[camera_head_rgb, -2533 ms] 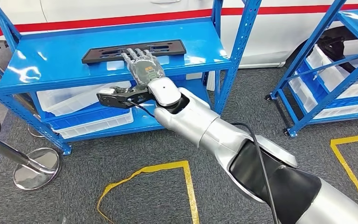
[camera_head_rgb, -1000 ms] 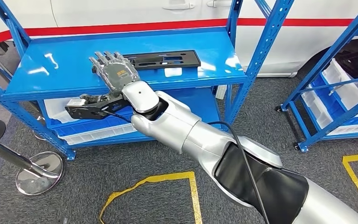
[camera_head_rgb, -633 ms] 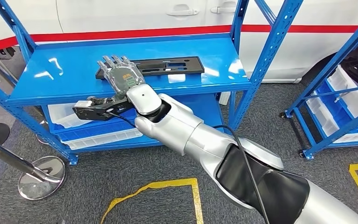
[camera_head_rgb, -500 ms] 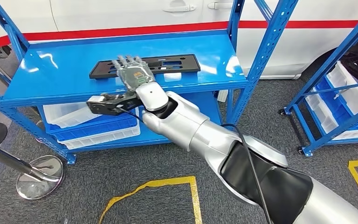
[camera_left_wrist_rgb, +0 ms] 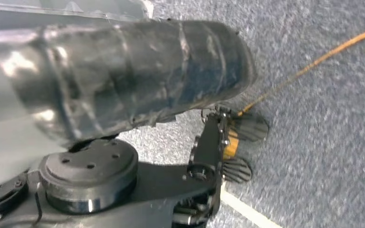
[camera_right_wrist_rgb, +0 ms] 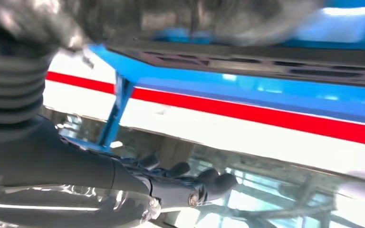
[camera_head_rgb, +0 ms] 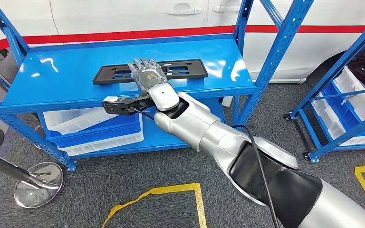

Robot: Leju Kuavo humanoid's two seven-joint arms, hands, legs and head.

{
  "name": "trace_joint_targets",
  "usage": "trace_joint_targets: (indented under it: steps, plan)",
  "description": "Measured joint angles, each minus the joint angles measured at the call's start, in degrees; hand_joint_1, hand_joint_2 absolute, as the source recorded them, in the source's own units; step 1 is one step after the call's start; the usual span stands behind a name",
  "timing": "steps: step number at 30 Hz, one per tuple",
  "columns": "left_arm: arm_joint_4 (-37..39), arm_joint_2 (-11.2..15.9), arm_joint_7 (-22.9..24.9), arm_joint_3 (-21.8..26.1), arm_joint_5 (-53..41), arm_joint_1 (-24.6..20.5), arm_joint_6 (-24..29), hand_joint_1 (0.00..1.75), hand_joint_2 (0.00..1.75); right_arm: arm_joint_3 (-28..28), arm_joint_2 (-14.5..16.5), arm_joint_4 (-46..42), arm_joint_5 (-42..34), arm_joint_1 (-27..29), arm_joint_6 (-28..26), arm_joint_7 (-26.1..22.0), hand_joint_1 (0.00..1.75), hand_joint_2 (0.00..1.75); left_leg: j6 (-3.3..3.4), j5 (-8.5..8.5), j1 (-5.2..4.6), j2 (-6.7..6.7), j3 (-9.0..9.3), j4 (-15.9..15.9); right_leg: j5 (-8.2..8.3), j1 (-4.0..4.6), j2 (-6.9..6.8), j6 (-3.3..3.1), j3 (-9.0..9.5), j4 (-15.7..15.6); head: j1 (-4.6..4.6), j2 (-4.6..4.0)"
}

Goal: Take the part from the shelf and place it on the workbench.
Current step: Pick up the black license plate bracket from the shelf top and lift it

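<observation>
The part (camera_head_rgb: 184, 69) is a long flat black plate with slots, lying on the top board of the blue shelf (camera_head_rgb: 62, 83). My right arm reaches out to it from the lower right. My right hand (camera_head_rgb: 147, 75) lies stretched over the plate's middle, palm down, fingers straight and apart, their tips near the plate's far edge. In the right wrist view the dark fingers (camera_right_wrist_rgb: 185, 186) stand off from the plate (camera_right_wrist_rgb: 266, 64), with nothing gripped. The left wrist view is blurred, with a grey cover (camera_left_wrist_rgb: 123, 76) over grey carpet; that hand's dark fingers stand apart.
White bins (camera_head_rgb: 95, 128) sit on the shelf's lower board. A second blue shelf (camera_head_rgb: 342, 95) with bins stands to the right. A white car with a red stripe (camera_head_rgb: 123, 34) is behind. A chrome stanchion base (camera_head_rgb: 38, 179) and yellow floor tape (camera_head_rgb: 171, 190) lie on the carpet.
The whole picture has swayed, so the camera moved. Relative to the plate, my right hand has slid from its left end to its middle. The plate stays flat on the shelf.
</observation>
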Motion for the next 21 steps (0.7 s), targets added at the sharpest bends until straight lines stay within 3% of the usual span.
trace_joint_targets:
  steps: [2, 4, 5, 6, 7, 8, 10, 11, 16, 17, 19, 21]
  plan:
    - [0.00, 0.01, -0.37, 0.00, -0.02, 0.00, -0.20, 0.00, 0.00, 0.00, -0.16, 0.00, 0.00, -0.06, -0.01, 0.09, 0.00, 1.75, 0.64, -0.09, 0.26, 0.06, 0.69, -0.48, -1.91, 0.01, -0.15, 0.55, -1.57, 3.60, 0.08, 0.00]
    - [0.00, 0.01, -0.68, 0.00, -0.02, -0.06, -0.37, 0.00, 0.00, 0.00, -0.40, 0.03, 0.00, 0.15, -0.05, 0.12, 0.00, 1.75, 1.14, -0.43, 0.16, 0.08, 1.13, -0.52, -4.62, -0.08, -0.23, 0.78, -5.39, 10.87, 0.10, 0.00]
    - [0.00, 0.01, -0.77, 0.00, -0.02, -0.08, -0.41, 0.00, 0.00, 0.00, -0.55, 0.07, 0.00, 0.38, -0.05, 0.10, 0.00, 1.75, 1.28, -0.62, 0.13, 0.05, 1.32, -0.49, -5.29, -0.11, -0.23, 0.84, -7.34, 13.99, 0.09, 0.00]
    - [0.00, 0.02, -0.81, 0.00, -0.02, -0.06, -0.44, 0.00, 0.00, 0.00, -0.71, 0.11, 0.01, 0.59, -0.05, 0.07, 0.00, 1.75, 1.33, -0.85, 0.11, 0.00, 1.52, -0.45, -4.97, -0.16, -0.24, 0.87, -8.56, 15.42, 0.10, 0.00]
    - [0.00, 0.02, -0.81, 0.00, -0.03, -0.05, -0.44, 0.00, 0.00, 0.00, -0.87, 0.14, 0.04, 0.71, -0.04, -0.02, 0.00, 1.75, 1.30, -1.11, 0.11, -0.08, 1.75, -0.37, -3.58, -0.23, -0.24, 0.85, -8.77, 14.73, 0.11, 0.00]
    - [0.00, 0.03, -0.78, 0.00, -0.05, -0.04, -0.44, 0.00, 0.00, 0.00, -1.01, 0.16, 0.12, 0.73, -0.04, -0.14, 0.00, 1.75, 1.20, -1.43, 0.12, -0.17, 2.03, -0.23, -1.33, -0.30, -0.25, 0.77, -7.86, 11.89, 0.11, 0.00]
    - [0.00, 0.03, -0.64, 0.00, -0.07, -0.07, -0.44, 0.00, 0.00, 0.00, -1.13, 0.17, 0.31, 0.64, 0.01, -0.56, 0.00, 1.75, 0.77, -2.23, 0.04, -0.31, 2.42, 0.22, 2.33, -0.35, -0.21, 0.47, -4.86, 4.71, 0.08, 0.00]
    - [0.00, 0.04, -0.54, 0.00, -0.08, -0.11, -0.43, 0.00, 0.00, 0.00, -1.14, 0.16, 0.37, 0.63, 0.08, -0.80, 0.00, 1.75, 0.50, -2.56, -0.05, -0.36, 2.42, 0.44, 2.96, -0.29, -0.17, 0.26, -3.67, 2.23, 0.05, 0.00]
    - [0.00, 0.17, -0.45, -0.02, -0.07, -0.11, -0.45, 0.00, 0.00, 0.00, -1.09, 0.07, 0.42, 0.88, 0.46, -1.17, 0.00, 1.75, -0.82, -3.76, -0.01, -0.20, 1.99, 1.44, 2.27, -0.23, 0.01, -0.97, -2.38, 0.08, 0.06, 0.00]
    - [0.00, 0.23, -0.54, -0.02, -0.06, -0.18, -0.49, 0.00, 0.00, 0.00, -1.03, 0.03, 0.42, 0.83, 0.50, -1.21, 0.00, 1.75, -1.05, -4.78, 0.01, -0.11, 1.15, 3.30, 2.21, -0.36, -0.01, -1.22, -2.08, -0.13, -0.01, 0.00]
    - [0.00, 0.29, -0.74, -0.02, -0.04, -0.30, -0.55, 0.00, 0.00, 0.00, -0.91, -0.01, 0.42, 0.93, 0.62, -1.29, 0.00, 1.75, -1.38, -7.37, 0.04, 0.00, -2.32, 9.96, 1.94, -0.33, -0.05, -1.63, -1.59, -0.25, -0.10, 0.00]
    - [0.00, 0.30, -0.80, -0.02, -0.01, -0.17, -0.55, 0.00, 0.00, 0.00, -0.87, 0.00, 0.42, 1.37, 0.79, -1.35, 0.00, 1.75, -1.54, -8.15, 0.05, 0.00, -5.81, 15.44, 1.55, -0.19, -0.05, -1.89, -1.12, -0.20, -0.09, 0.00]
